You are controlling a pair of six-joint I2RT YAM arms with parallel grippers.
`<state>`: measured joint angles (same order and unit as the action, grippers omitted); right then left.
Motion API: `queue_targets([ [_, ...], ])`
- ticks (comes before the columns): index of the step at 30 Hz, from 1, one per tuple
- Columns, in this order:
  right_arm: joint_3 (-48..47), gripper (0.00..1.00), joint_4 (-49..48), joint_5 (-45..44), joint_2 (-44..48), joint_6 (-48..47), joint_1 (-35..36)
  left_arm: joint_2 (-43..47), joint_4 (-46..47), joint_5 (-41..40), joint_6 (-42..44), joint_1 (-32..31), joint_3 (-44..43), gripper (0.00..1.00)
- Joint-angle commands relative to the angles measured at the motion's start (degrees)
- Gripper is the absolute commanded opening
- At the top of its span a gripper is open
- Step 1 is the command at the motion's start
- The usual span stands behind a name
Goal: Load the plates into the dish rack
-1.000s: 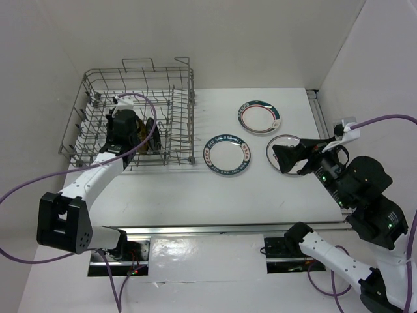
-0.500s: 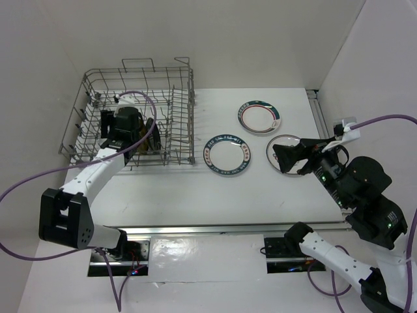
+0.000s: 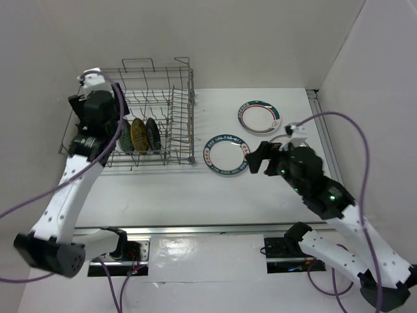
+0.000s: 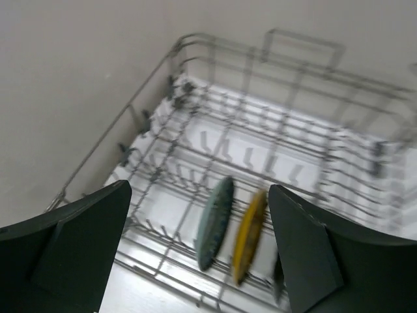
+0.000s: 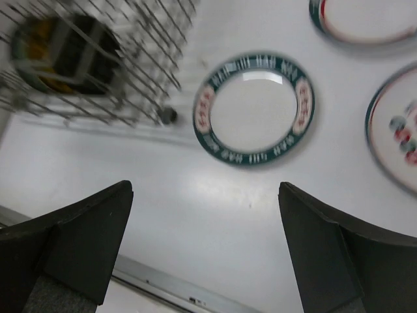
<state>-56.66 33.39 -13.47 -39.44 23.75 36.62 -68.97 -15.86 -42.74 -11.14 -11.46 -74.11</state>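
Three small plates stand on edge between the tines of the dish rack (image 3: 176, 98): teal (image 4: 214, 222), yellow (image 4: 249, 235) and black (image 3: 153, 135). My left gripper (image 4: 199, 188) hangs open above the rack's near left corner, holding nothing. Three larger plates lie flat on the table: a blue-lettered one (image 3: 228, 155), a green and red rimmed one (image 3: 259, 117) and a red-patterned one (image 5: 397, 124). Just right of the blue-lettered plate, my right gripper (image 3: 258, 158) hovers above the table, open and empty, and its arm covers most of the red-patterned plate in the top view.
The rack's raised wire side (image 5: 150, 72) stands left of the blue-lettered plate. A metal rail (image 3: 215, 228) runs along the table's near edge. White walls close in the left, back and right.
My left gripper opened, let go of the plate in the rack and rose up and to the left. My right arm swung left toward the blue-lettered plate.
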Motion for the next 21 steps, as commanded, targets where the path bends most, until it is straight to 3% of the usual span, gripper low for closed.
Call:
queue_targets([
  [1, 10.32, 1.0, -9.46, 1.1, -1.08, 9.38, 0.47, 9.44, -6.03, 13.61, -6.88, -1.46, -0.09, 1.0],
  [4, 18.42, 1.0, -16.93, 0.29, -0.46, 11.93, 0.47, 17.97, -3.58, 35.36, -8.02, -1.46, 5.0, 1.0],
  [8, 25.36, 0.99, -25.63, -1.37, -4.32, 14.21, 0.47, 24.14, -0.94, 49.99, -9.77, -1.98, 8.97, 1.0],
  [14, 31.61, 0.99, -37.41, -7.51, -12.49, 17.38, 0.47, 28.28, 0.74, 61.26, -12.24, -2.51, 11.53, 1.0],
  [21, 32.93, 0.99, -45.42, -13.15, -24.8, 22.91, 0.47, 33.19, -0.75, 64.01, -13.56, -2.51, 12.14, 1.0],
])
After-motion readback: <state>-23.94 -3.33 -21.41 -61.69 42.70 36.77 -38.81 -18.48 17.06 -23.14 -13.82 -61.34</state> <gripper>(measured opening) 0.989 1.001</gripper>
